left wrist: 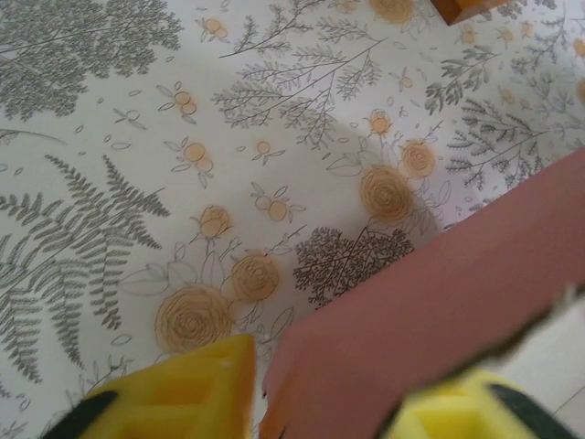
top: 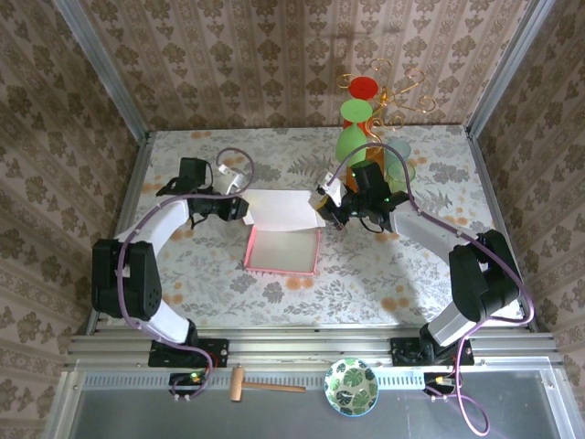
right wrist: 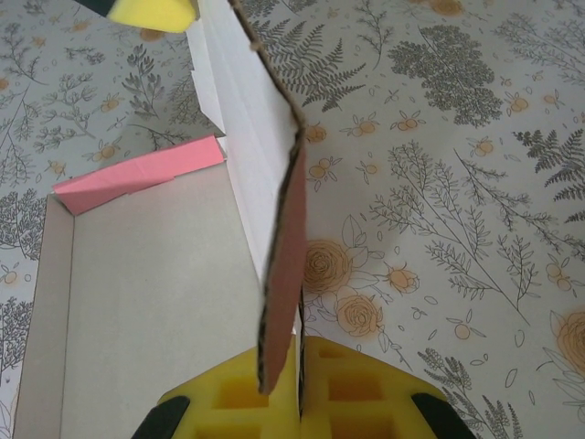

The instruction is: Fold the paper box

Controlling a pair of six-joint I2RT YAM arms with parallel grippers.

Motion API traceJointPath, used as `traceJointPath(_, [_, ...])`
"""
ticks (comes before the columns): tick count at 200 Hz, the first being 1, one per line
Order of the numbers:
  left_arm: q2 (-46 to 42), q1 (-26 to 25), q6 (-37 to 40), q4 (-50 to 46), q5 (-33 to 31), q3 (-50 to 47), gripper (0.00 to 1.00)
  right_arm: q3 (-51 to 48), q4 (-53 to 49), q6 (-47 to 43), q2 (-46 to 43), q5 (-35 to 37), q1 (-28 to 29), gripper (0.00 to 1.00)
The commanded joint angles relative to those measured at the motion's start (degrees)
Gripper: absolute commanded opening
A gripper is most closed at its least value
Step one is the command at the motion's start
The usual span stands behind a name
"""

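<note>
The paper box [top: 281, 249] lies in the middle of the table, a shallow pink tray with a pale inside [right wrist: 155, 293]. Its whitish lid [top: 283, 208] stands up along the far side. My right gripper [top: 327, 206] is at the lid's right end. In the right wrist view this gripper [right wrist: 300, 352] is shut on the lid's pink side flap [right wrist: 288, 247], which stands edge-on. My left gripper [top: 239, 208] is at the lid's left end. In the left wrist view it [left wrist: 329, 402] is open, with the pink flap [left wrist: 430, 302] between its yellow fingers [left wrist: 183, 398] and a slim gap beside the left one.
A stand of green and red cups [top: 361, 114] rises at the back right, close behind my right arm. An orange-brown edge shows at the top of the left wrist view. A wooden mallet [top: 260, 386] and a patterned bowl [top: 352, 386] sit on the near rail.
</note>
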Motion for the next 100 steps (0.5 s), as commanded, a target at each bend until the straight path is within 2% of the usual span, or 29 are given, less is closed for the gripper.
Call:
traceJointPath(1, [0.84,-1.66,-2.69,0.32,0.95,2.15,0.2,1.72,1.53,2.3,1.33,1.05,-0.39,0.0])
traceJointPath(15, [0.58,-2.78,-6.14,1.67,-0.11,1.74,0.1,1.41,3.81,4.97,1.22,2.63,-0.3,0.0])
traceJointPath(31, [-0.07,-3.63,-10.7,3.9,-1.94,0.84,0.05,0.6,7.37,8.72,1.07,5.66,0.15,0.0])
traceJointPath(56, [-1.34,-5.26,-17.93,5.89,-7.28,0.21,0.0,-0.72,13.09,14.98,0.47,11.34,1.37,0.0])
traceJointPath(100, [-4.23,-7.89,-28.56,10.24,-19.6,-0.61,0.0,-3.2,24.54,23.66,1.68,22.89,5.51,0.0])
